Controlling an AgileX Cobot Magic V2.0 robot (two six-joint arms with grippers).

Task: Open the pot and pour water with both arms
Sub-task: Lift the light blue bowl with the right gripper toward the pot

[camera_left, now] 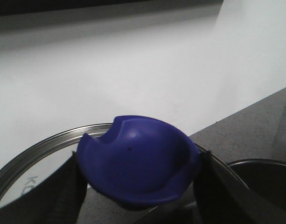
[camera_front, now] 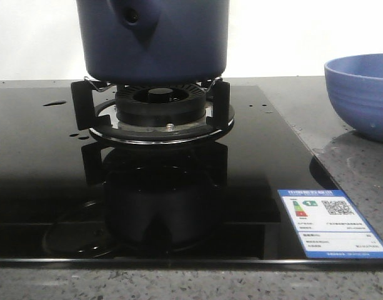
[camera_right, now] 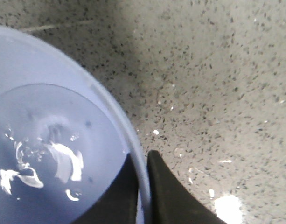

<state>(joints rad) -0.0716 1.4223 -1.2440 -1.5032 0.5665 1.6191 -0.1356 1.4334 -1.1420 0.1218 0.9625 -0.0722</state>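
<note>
The pot (camera_front: 152, 37) sits square on the burner (camera_front: 157, 106) at the middle of the black hob (camera_front: 41, 187), its side socket facing the front camera; the trivet prongs carry it, so it's steady while both my arms work elsewhere. Its top is cut off in the front view, so I can't see the rim there.

My left gripper (camera_left: 136, 186) is clamped on the blue knob (camera_left: 138, 161) of the glass lid (camera_left: 35, 158). The steel rim curves off to one side, and the lid appears to be held up clear of the pot. I judge that's the open step done, with the lid parked out of the pour path.

My right gripper (camera_right: 142, 186) is pinched narrow over the wall of the bowl (camera_right: 49, 140), one finger inside, one outside. A shallow pool of water (camera_right: 45, 163) glints at the bottom. In the front view the bowl (camera_front: 360, 94) stands on the speckled worktop (camera_front: 353, 169), right of the hob, well apart from the pot. A rim grip like this lets me lift and tip it. Drops already dot the glass, so spilling is the risk.
</note>
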